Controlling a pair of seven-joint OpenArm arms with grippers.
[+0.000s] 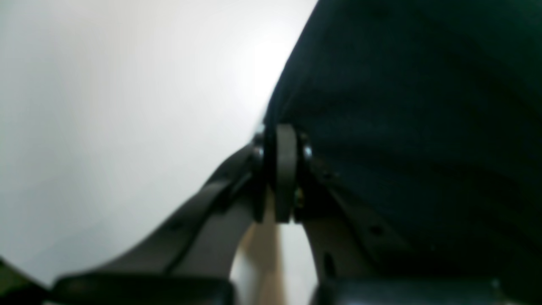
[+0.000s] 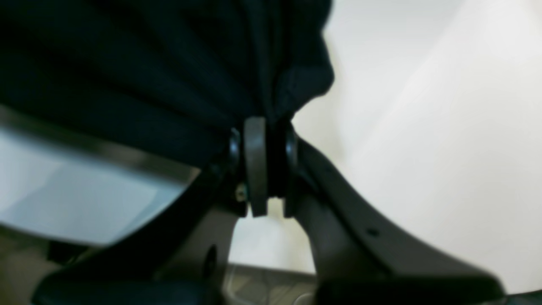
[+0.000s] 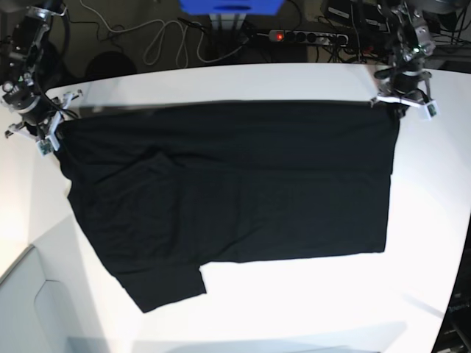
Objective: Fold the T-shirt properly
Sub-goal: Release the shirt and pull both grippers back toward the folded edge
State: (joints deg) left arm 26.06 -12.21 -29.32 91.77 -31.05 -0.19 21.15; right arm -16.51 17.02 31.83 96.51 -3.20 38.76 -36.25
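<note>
The black T-shirt [image 3: 235, 191] lies spread on the white table [image 3: 316, 301], plain side up, with its far edge stretched taut between my two grippers and one sleeve at the lower left. My left gripper [image 3: 401, 105] is shut on the shirt's far right corner; in the left wrist view the gripper [image 1: 283, 140] pinches the black cloth [image 1: 402, 106]. My right gripper [image 3: 53, 132] is shut on the far left corner; in the right wrist view the gripper [image 2: 260, 127] clamps bunched black cloth [image 2: 169, 63].
A power strip [image 3: 309, 35], cables [image 3: 158, 40] and a blue box [image 3: 232, 7] lie beyond the table's far edge. The table's front left corner edge [image 3: 22, 265] is near the sleeve. White table shows to the right of and below the shirt.
</note>
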